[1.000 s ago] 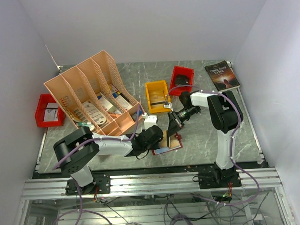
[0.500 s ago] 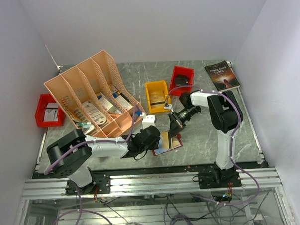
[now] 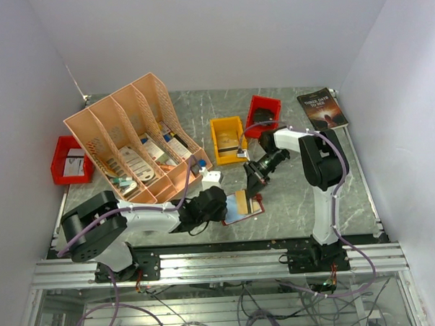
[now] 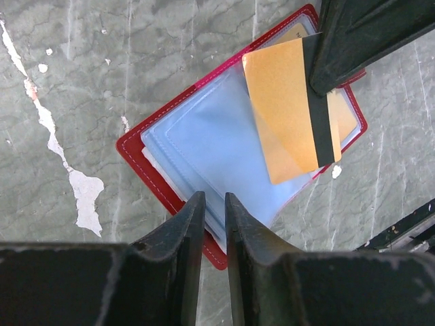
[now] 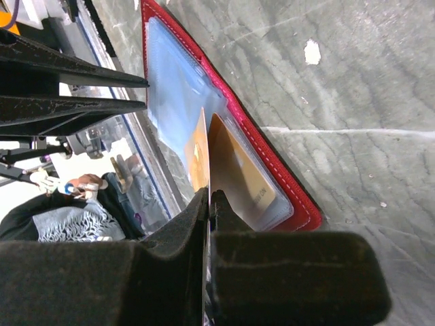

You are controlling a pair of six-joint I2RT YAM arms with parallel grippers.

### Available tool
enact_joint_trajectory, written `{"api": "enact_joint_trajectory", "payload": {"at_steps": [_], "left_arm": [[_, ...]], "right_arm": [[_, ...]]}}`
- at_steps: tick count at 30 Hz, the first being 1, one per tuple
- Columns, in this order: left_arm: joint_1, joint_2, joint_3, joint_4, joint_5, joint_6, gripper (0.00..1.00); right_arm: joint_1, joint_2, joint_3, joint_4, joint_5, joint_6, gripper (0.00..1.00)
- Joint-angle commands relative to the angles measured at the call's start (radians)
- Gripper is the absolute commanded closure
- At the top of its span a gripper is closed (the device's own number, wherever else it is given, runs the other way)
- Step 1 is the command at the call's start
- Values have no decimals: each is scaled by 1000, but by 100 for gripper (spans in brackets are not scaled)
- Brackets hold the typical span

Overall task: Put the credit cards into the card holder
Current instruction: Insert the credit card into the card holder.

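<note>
The left tool (image 4: 211,221) is narrowed to a slit over the near-left edge of the card holder (image 4: 204,136); whether it pinches that edge I cannot tell. The holder lies open and flat on the desk (image 3: 298,195), near the front between the two arms, with its long axis running near-left to far-right. The orange-yellow card (image 4: 285,115) leans over the right page, its long axis roughly near-to-far across the holder's, with its black stripe along the right edge. The right tool (image 5: 209,221) is clamped on the card's far end. To do this well, I judge the left tool should pin the holder while the right aligns the card's leading edge with the pocket mouth and slides it in shallowly.
</note>
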Motion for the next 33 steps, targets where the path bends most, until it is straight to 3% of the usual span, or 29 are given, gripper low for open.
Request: {"api": "enact_joint_trajectory", "payload": {"at_steps": [1,33], "left_arm": [[5,-1,-2,35,19,-7,70],[5,75,54,-41,-21,10,75]], "right_arm": [[17,38,33,-19,53,-23,100],[64,124,144,-126,129,-40,100]]}}
